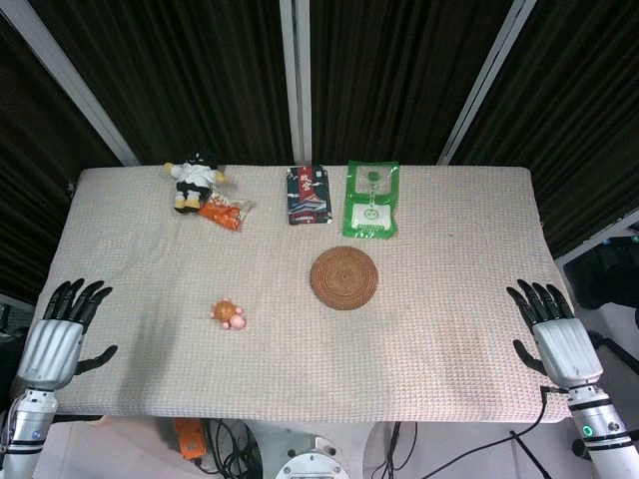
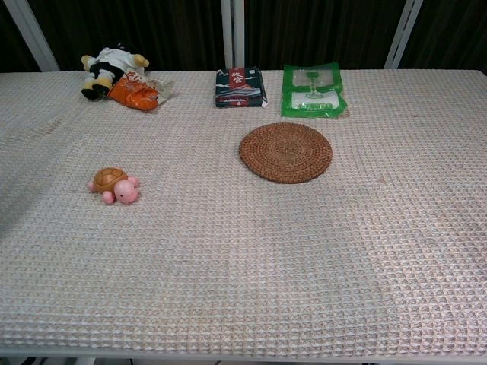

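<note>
Robot lab test bench — cloth-covered table (image 1: 449, 339), black curtain backdrop (image 1: 200, 70) on metal frame, loose cables (image 1: 399, 444) beneath

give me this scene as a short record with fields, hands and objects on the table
left hand: open, fingers apart, at the table's left edge, holding nothing
right hand: open, fingers apart, at the right edge, holding nothing
nearest to left hand: turtle toy, apart from it
centre: round woven coaster
far row: plush doll beside an orange packet, then a dark packet and a green packet
surface: table cloth, light waffle weave
</note>
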`<state>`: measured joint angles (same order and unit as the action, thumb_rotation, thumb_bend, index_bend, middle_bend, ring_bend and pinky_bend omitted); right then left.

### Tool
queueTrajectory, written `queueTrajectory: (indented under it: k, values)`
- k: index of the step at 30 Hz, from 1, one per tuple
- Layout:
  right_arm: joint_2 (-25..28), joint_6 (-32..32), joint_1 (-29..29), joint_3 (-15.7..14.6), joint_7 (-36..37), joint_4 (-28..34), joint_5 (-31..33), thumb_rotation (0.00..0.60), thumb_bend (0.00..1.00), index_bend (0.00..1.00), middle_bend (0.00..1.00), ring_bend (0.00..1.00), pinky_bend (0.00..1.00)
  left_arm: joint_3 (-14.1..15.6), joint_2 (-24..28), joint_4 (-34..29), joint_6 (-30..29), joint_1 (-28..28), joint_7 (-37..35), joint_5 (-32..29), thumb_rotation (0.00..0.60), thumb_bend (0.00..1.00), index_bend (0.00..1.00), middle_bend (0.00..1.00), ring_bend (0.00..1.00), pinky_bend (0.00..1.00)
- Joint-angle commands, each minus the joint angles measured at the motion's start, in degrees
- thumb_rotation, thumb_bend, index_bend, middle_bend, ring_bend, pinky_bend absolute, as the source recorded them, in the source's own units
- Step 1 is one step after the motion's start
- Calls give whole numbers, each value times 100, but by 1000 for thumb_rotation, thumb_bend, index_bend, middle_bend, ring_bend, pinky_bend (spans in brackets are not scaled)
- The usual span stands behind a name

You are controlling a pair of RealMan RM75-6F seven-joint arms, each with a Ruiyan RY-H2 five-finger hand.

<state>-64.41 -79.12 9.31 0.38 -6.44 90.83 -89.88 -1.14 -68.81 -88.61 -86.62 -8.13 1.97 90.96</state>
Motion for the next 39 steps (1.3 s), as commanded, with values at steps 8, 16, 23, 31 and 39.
queueTrajectory:
  k: [8,16,23,31,39]
  values:
    - [16,-27,-4,3,-2,24,-24,600,283,0,0,0,0,12,19,-22,66,-30,-4,26,600,141,129,93,0,47]
    - [50,-36,15,55,14,40,12,600,283,0,0,0,0,-31,-146,-253,522,-517,203,421,600,157,149,134,0,66]
    - [66,-21,45,85,23,34,20,600,283,0,0,0,0,-164,-858,8,1636,-1413,325,568,600,189,222,160,0,98]
    - [77,8,22,78,199,-121,95,600,282,0,0,0,0,-357,-1698,615,2474,-2114,715,327,600,211,242,175,0,98]
    - [60,79,38,82,433,-309,150,600,282,0,0,0,0,-497,-1937,704,3023,-2327,1414,-456,600,243,258,239,0,90]
